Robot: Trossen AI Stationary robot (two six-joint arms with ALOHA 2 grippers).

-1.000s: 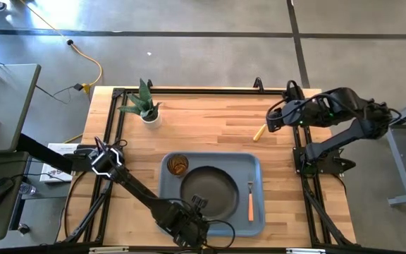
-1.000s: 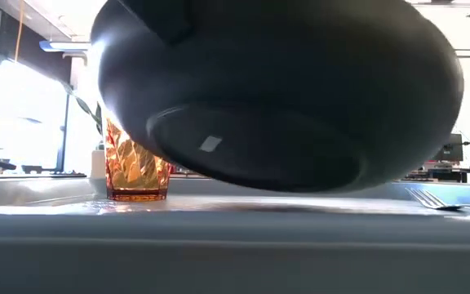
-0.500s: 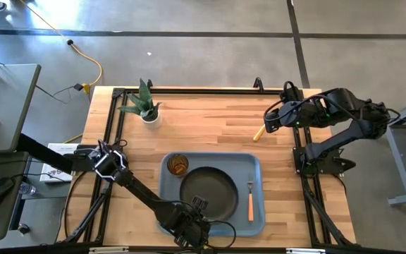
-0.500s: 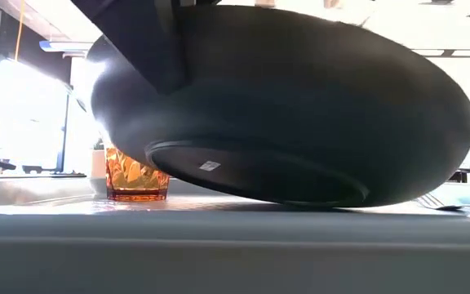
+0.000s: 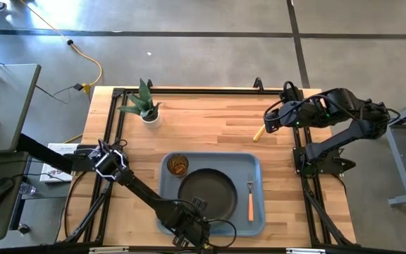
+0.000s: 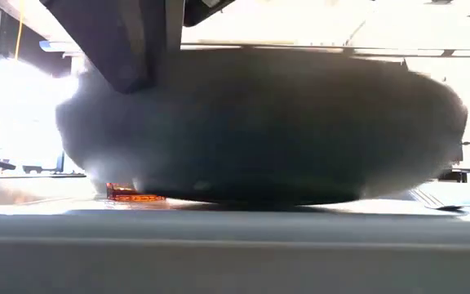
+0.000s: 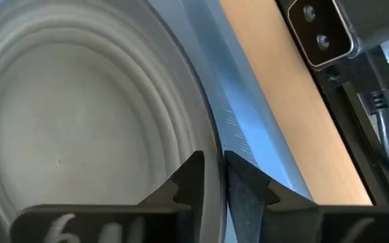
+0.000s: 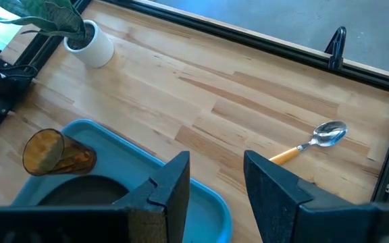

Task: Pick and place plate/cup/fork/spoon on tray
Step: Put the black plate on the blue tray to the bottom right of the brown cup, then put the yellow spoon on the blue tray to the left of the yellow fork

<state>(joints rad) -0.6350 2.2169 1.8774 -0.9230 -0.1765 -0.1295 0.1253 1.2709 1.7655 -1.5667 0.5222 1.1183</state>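
The dark plate (image 5: pixel 208 194) lies in the blue-grey tray (image 5: pixel 256 166) and fills the low view (image 6: pixel 259 122). My left gripper (image 5: pixel 194 209) is opening around the plate's rim at the tray's near left. The amber cup (image 5: pixel 177 164) stands in the tray's far left corner. The orange-handled fork (image 5: pixel 251 201) lies along the tray's right side. The spoon (image 5: pixel 259 132) lies on the wood beyond the tray, also in the right wrist view (image 8: pixel 316 138). My right gripper (image 5: pixel 270 120) is open and empty, above the table just right of the spoon. My left gripper is letting go of the plate's raised rim (image 7: pixel 211 145) at its near left side, one finger inside the rim and one outside. The fingers come from above, slanting down from the near left. The plate sits about level, its underside (image 6: pixel 259 196) down at the tray floor.
A white pot with a green plant (image 5: pixel 146 109) stands at the table's far left. Black frame rails (image 5: pixel 189 90) run along the table's edges. Bare wood (image 5: pixel 210 127) lies between the tray and the far rail.
My left gripper has gone down with the plate, and is now opening around its rim. The plate, tilted and lifted above the tray a second ago, has come level and down onto the tray floor, now hiding most of the cup in the low view.
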